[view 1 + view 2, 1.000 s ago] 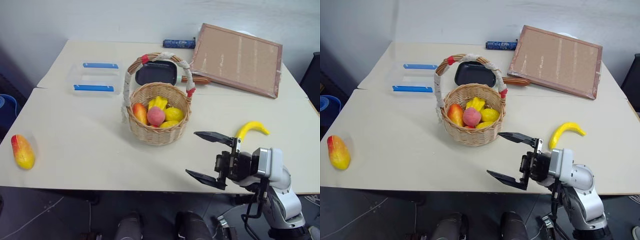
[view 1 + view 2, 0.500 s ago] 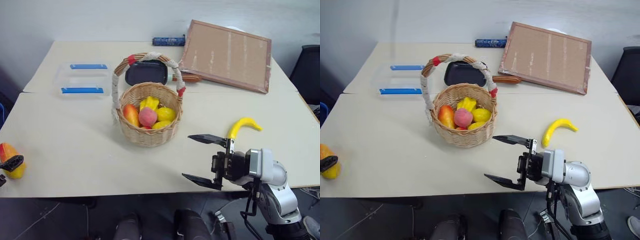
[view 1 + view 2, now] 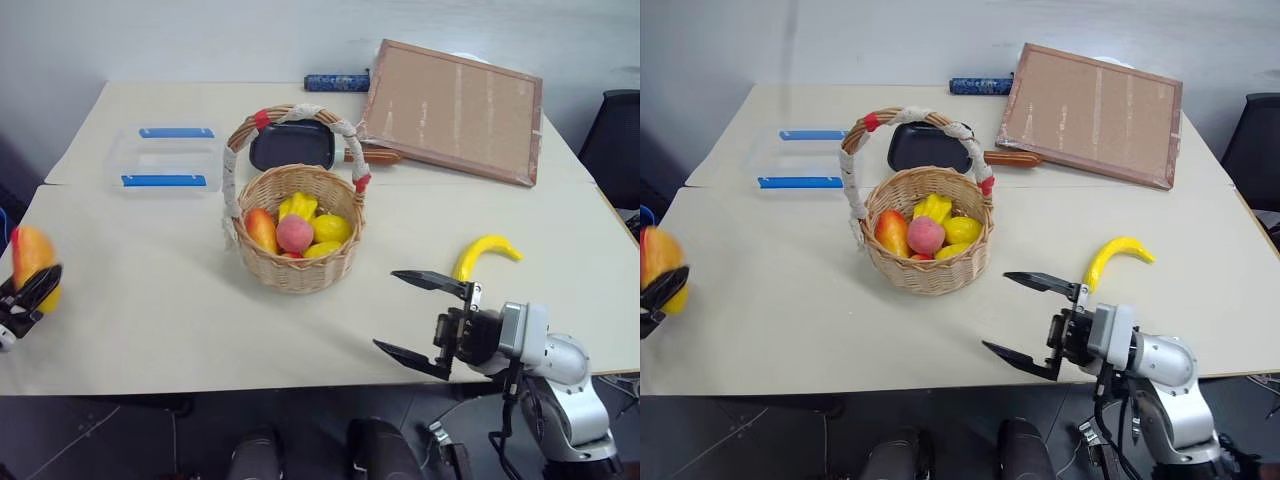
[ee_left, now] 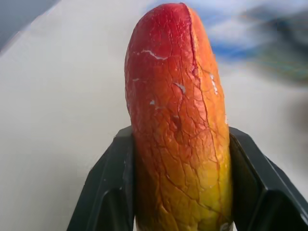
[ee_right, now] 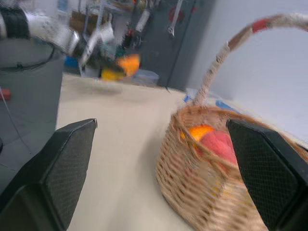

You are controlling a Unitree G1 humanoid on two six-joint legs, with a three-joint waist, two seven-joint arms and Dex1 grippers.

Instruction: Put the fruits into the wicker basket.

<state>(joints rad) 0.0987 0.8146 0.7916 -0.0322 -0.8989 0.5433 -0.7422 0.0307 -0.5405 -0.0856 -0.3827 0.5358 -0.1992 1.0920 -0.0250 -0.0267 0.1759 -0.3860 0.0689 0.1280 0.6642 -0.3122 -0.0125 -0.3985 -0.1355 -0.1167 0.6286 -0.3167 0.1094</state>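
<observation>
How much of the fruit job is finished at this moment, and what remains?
Several fruits already lie inside the wicker basket. The left tool is shut on the mango, lifted at the table's left edge. The banana lies on the table beside the open right tool; both remain to be placed.

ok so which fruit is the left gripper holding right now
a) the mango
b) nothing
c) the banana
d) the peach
a: the left gripper is shut on the red-orange mango, while the banana lies on the table beside the open right gripper.
</observation>
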